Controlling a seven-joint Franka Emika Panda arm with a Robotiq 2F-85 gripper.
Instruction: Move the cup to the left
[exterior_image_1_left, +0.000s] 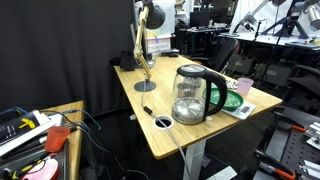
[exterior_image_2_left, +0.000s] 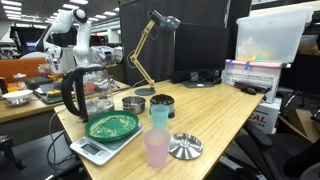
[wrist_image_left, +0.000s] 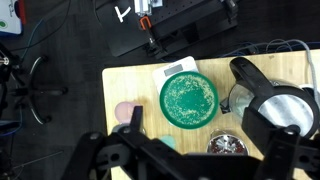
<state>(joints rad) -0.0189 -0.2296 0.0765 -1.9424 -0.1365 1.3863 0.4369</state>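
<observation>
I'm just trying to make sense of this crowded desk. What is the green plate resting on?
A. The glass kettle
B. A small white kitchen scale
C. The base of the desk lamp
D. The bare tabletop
B: in an exterior view the green plate lies on a small white scale, and in the wrist view the scale's display end sticks out from under the plate.

Only a few letters can be read in any view. In an exterior view, the box (exterior_image_2_left: 266, 117) at four o'clock from the desk lamp (exterior_image_2_left: 165, 21) carries reddish print, in which the letters "CAL" can be made out. The labelled carton (exterior_image_2_left: 256, 75) at three o'clock from the lamp shows a line of dark lettering. In the wrist view, the kitchen scale (wrist_image_left: 181, 68), at twelve o'clock of the green plate (wrist_image_left: 188, 98), shows no legible digits.
</observation>
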